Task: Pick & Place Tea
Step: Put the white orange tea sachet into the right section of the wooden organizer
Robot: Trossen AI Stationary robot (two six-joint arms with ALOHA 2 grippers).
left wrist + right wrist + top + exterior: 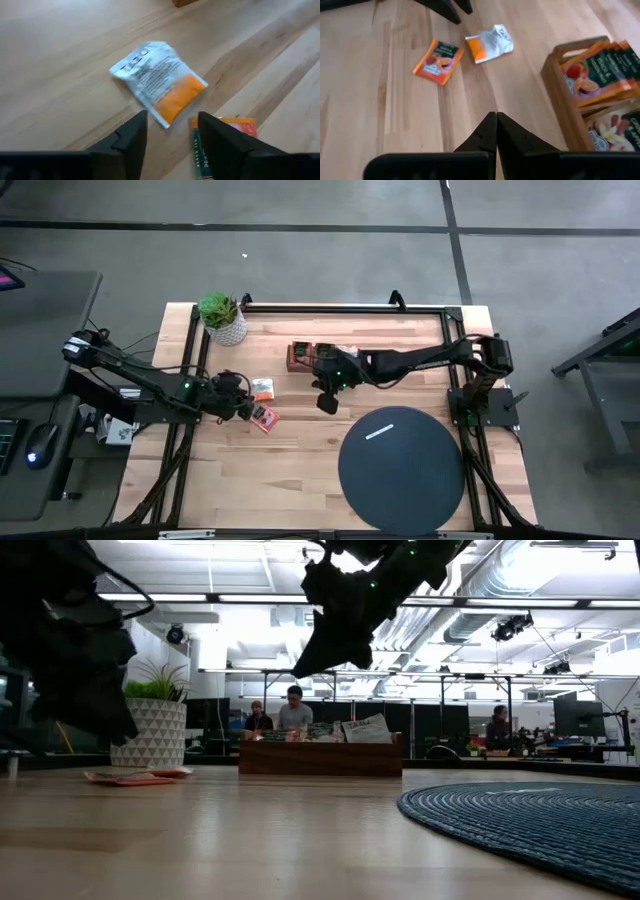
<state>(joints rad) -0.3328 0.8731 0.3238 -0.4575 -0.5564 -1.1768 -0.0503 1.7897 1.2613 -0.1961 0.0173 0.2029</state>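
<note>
My left end effector hangs open above the white-orange sachet; I risk catching the red sachet just beside it. Right end effector closed, empty.

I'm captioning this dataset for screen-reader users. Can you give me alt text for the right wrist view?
The right gripper, jaws shut and empty, hangs over bare wooden table. Ahead lie two loose tea sachets, an orange one and a crumpled white-and-orange one. To one side, a wooden tray holds upright sachets.
</note>
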